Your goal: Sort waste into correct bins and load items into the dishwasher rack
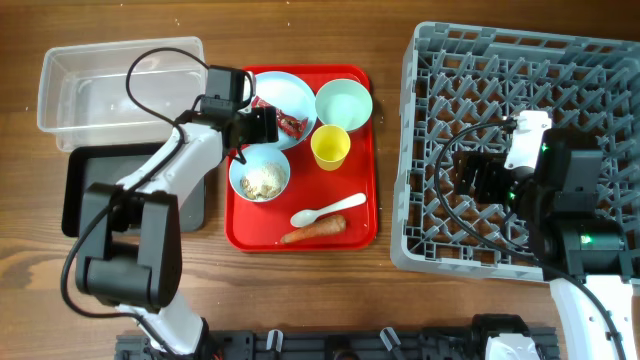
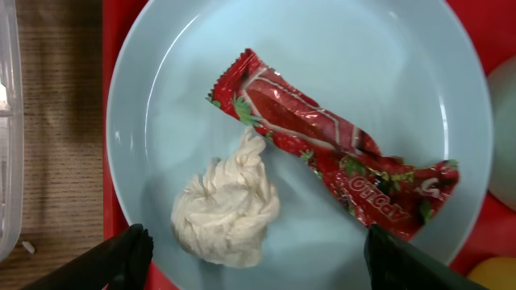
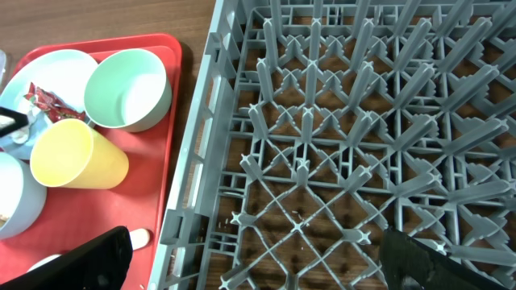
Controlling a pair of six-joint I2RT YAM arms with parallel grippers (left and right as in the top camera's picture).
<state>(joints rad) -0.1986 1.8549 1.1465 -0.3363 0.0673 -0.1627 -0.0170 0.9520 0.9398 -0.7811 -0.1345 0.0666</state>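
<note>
The left gripper's (image 2: 258,262) fingers (image 2: 129,258) stood wide apart at the bottom edge of the left wrist view, holding nothing. They hung just above the plate (image 2: 161,97). On the plate lay the wrapper (image 2: 322,137), red and creased, running on a slant from the middle toward the right rim. A white crumpled wad (image 2: 230,209) touched its left end.

The plate sat at the far left corner of the red tray (image 1: 300,235). Beside it, at the far right corner, sat the empty bowl (image 1: 344,103), and the cup (image 1: 331,147) stood upright just in front of that bowl. The crumb bowl (image 1: 260,180) sat near the tray's left edge with the crumbs (image 1: 262,182) in it. The spoon (image 1: 325,211) lay toward the near edge, and the carrot (image 1: 315,231) lay just in front of the spoon.

Left of the red tray stood the tub (image 1: 100,90), with the black tray (image 1: 90,185) just in front of it, partly under the left arm.

The right gripper (image 3: 258,262) was also wide open and held nothing. It hung over the left part of the rack (image 1: 560,60), which stood right of the red tray.
</note>
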